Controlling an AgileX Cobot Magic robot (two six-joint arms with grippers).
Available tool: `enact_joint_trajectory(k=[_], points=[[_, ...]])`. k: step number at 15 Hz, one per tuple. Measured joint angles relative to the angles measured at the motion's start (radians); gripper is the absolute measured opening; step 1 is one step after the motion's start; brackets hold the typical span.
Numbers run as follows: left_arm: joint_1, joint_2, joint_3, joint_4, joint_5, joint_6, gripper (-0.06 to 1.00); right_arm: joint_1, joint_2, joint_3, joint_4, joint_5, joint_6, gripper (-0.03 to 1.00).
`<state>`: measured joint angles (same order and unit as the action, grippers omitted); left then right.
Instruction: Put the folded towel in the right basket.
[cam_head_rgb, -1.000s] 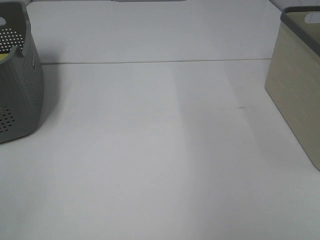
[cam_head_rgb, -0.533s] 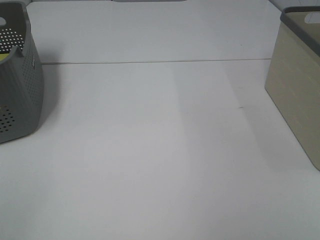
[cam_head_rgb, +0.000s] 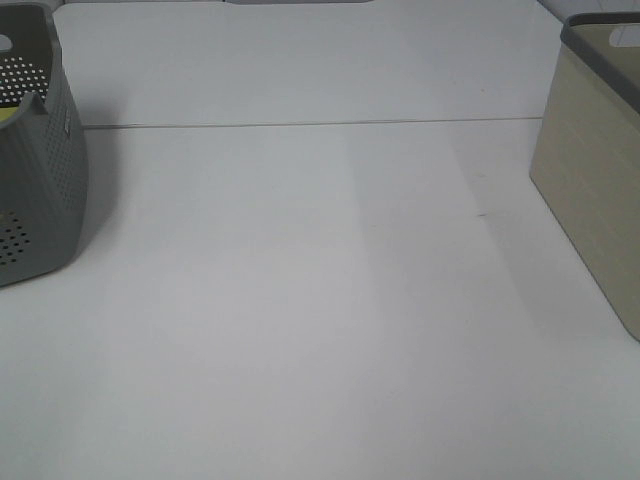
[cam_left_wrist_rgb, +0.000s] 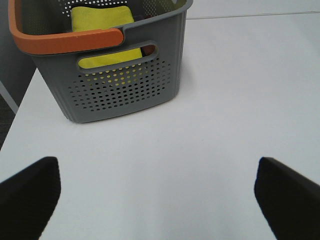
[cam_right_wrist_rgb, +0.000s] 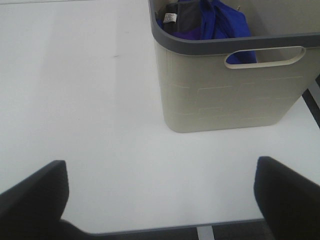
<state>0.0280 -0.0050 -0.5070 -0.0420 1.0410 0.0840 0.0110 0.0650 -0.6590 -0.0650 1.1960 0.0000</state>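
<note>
The royal-blue fuzzy folded towel (cam_right_wrist_rgb: 225, 22) lies inside the beige solid-sided, dark-rimmed bin (cam_right_wrist_rgb: 225, 102); I judge the placement done. Left jaws and right jaws stand apart, empty, outside that bin above the white tabletop (cam_head_rgb: 320, 300); next I'd simply park both arms.

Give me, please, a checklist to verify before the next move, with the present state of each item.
1. The folded towel lies inside the right basket: ok.
2. Towel neatly folded: cannot tell, it looks bunched.
3. Nothing hangs over the basket rim: ok.
4. Jaws of the right gripper apart and empty: ok.
5. Jaws of the left gripper apart and empty: ok.
6. The grey basket stands upright with the yellow cloth inside: ok.
</note>
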Motion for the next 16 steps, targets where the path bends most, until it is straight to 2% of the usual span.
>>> enact_joint_trajectory(k=[2, 6, 16], points=[[0.0, 0.0, 0.0, 0.0, 0.0, 0.0, 0.98, 0.0, -0.045, 0.06, -0.002, -0.048, 0.029, 0.96], [0.0, 0.0, 0.0, -0.003, 0.0, 0.0, 0.98, 0.0, -0.069, 0.2, 0.01, -0.073, 0.04, 0.96], [0.0, 0.0, 0.0, -0.008, 0.0, 0.0, 0.98, 0.0, -0.069, 0.2, 0.01, -0.079, 0.039, 0.95]])
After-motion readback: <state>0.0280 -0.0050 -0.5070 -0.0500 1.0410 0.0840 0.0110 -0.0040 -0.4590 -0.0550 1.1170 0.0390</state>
